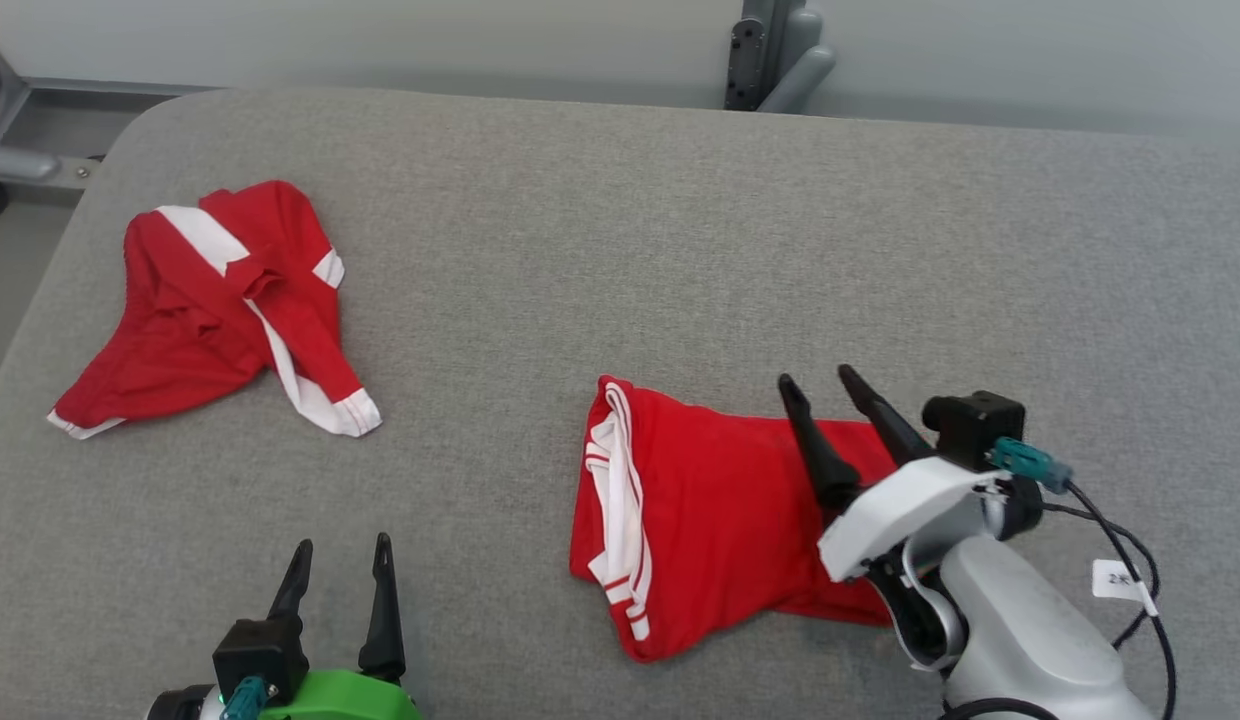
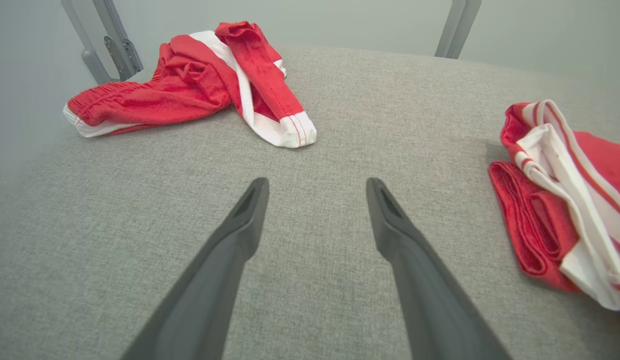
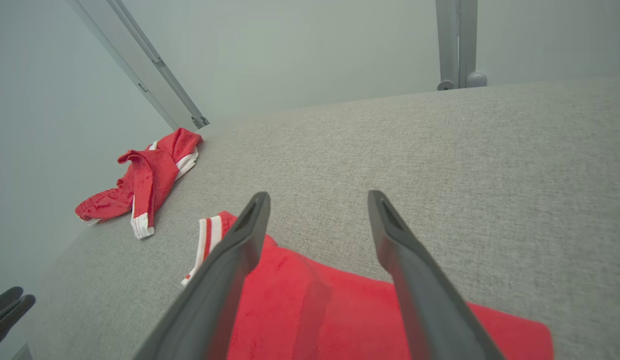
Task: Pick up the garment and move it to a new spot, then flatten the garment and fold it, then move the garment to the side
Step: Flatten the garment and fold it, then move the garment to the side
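The right jaws are spread wide and nothing is gripped between them. Their fingers [image 1: 815, 450] are held over the right-hand part of the folded garment [image 1: 720, 510], and red cloth is seen beneath and between them in the right wrist view. The tips do not touch the cloth. The left jaws are likewise released and empty, their fingers [image 1: 383, 610] poised over bare worktop [image 1: 680, 250] at the near left, well apart from both pieces of cloth.

The folded garment is laid on the near half of the worktop, somewhat right of centre, directly before the right arm. It has been brought to a compact, layered block, with its white-striped edge stacked along the left side and the red panel lying fairly smooth. From this, the picking up, flattening and folding are judged to be done for this piece.

Whether the final move to the side has been made cannot be settled. The piece lies nearer the middle than any edge, so that step is more likely left to do.

A crumpled garment [image 1: 220, 310] is heaped at the far left, bunched and twisted. Nothing of the task is judged to have been done on it.
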Robot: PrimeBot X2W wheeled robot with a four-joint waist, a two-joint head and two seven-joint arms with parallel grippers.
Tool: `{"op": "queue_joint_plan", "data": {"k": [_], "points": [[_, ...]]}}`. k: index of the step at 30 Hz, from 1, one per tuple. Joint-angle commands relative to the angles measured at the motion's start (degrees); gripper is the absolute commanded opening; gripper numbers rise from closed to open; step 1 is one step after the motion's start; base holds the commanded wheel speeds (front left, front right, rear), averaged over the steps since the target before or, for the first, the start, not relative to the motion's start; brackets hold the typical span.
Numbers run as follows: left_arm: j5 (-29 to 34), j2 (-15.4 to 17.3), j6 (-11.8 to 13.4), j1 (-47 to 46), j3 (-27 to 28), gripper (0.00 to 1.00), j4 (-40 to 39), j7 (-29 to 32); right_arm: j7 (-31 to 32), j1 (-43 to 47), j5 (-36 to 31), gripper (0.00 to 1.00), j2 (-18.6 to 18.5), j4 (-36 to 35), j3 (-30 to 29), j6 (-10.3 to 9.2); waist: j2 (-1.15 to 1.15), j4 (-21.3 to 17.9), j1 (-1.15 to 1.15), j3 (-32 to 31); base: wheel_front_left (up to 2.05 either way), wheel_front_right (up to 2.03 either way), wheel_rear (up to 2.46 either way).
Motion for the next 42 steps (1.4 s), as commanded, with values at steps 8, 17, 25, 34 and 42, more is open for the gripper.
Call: {"op": "queue_joint_plan", "data": {"k": [8,17,25,34,42], "points": [[0.8,0.2,0.0,-0.6,0.4,1.00,-0.6,0.0,-0.1,6.5,-4.7,1.00,-1.0,1.4,-6.3,0.01,0.00,-3.4,0.00,-0.4,0.00,0.00,0.00],[1.5,0.2,-0.5,-1.0,0.1,1.00,-0.8,0.0,-0.1,7.0,-5.8,1.00,0.3,8.9,-6.6,0.01,0.00,-1.8,0.00,0.2,0.00,0.00,0.00],[1.7,0.2,-0.6,-1.2,-0.1,1.00,-1.4,0.0,0.1,4.6,-4.5,0.00,1.0,14.1,-4.0,0.01,0.00,-0.4,0.00,-0.1,0.00,0.00,0.00],[1.9,0.2,-0.6,0.0,0.0,1.00,-2.4,0.0,-0.1,4.3,-5.9,0.00,0.1,11.6,-5.9,-0.05,0.00,-4.8,0.00,-2.1,0.00,0.00,0.00],[1.9,0.2,-1.2,-0.2,-0.3,1.00,-2.4,0.0,-0.1,4.8,-6.6,0.00,0.4,10.9,-6.7,-0.05,0.00,-15.7,0.00,-2.8,0.00,0.00,0.00]]}}
